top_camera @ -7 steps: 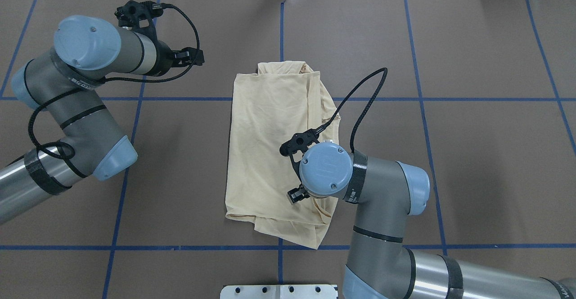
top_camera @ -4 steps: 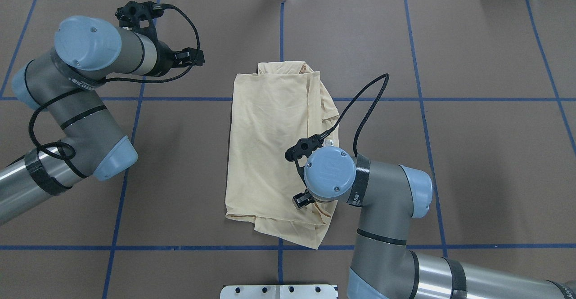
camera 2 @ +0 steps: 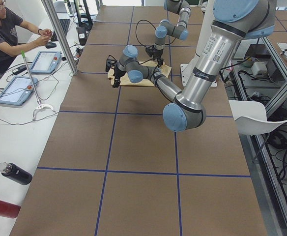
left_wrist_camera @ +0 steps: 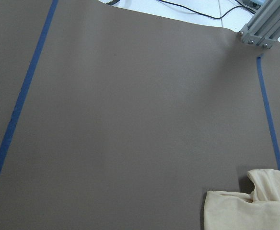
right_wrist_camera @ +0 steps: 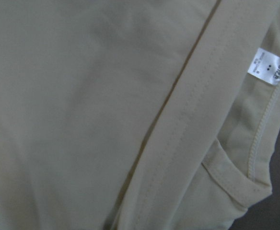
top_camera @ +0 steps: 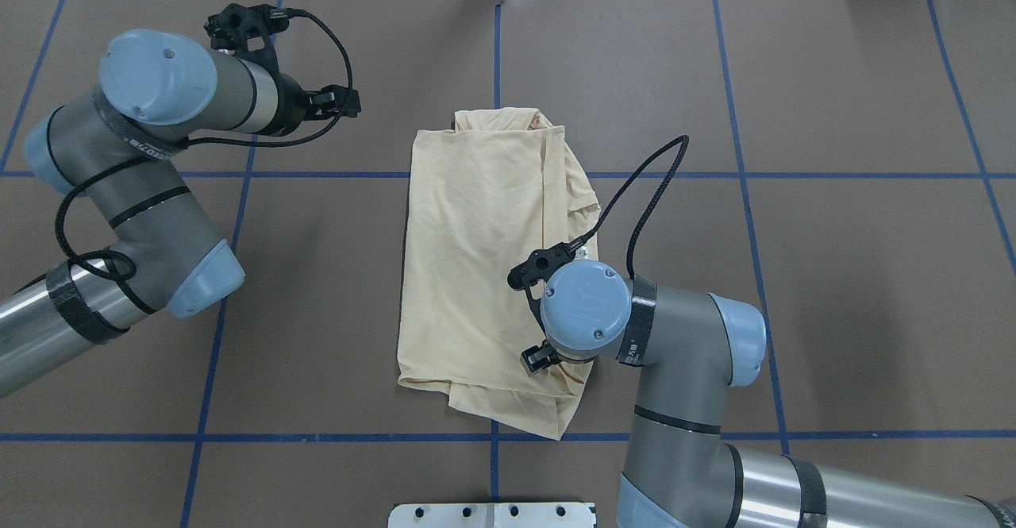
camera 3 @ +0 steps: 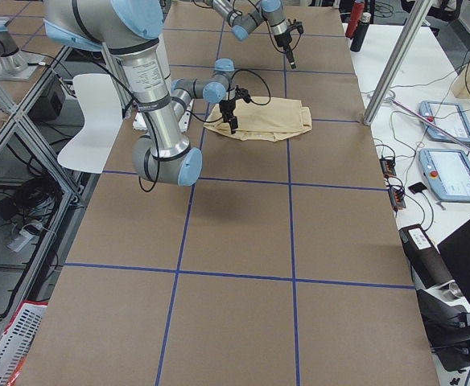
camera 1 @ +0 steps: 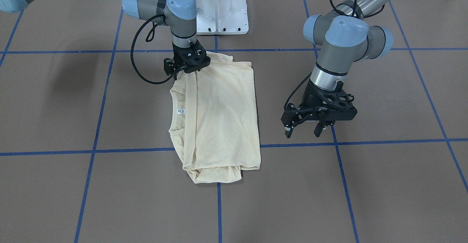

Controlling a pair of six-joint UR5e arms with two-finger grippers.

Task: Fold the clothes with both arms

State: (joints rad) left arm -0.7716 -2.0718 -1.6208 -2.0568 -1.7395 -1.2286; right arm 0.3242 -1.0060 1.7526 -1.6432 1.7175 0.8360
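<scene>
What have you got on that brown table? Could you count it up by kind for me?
Robot arms: 2 (left arm, right arm)
Cream shirt: 1
White pedestal base: 1
Total: 4

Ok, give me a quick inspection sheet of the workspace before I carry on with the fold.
Surface: brown table cover with blue tape grid.
Job's things: cream shirt folded into a long strip, plain side up, neck tag showing.
Clutter: nothing seen.
Grippers: left gripper open, hanging clear of the shirt; right gripper low over the shirt's corner nearest the white pedestal, jaws hidden.
Cables: black wrist cable loops beside the shirt.
Surroundings: seated person at side bench, teach pendants, two bottles.
</scene>
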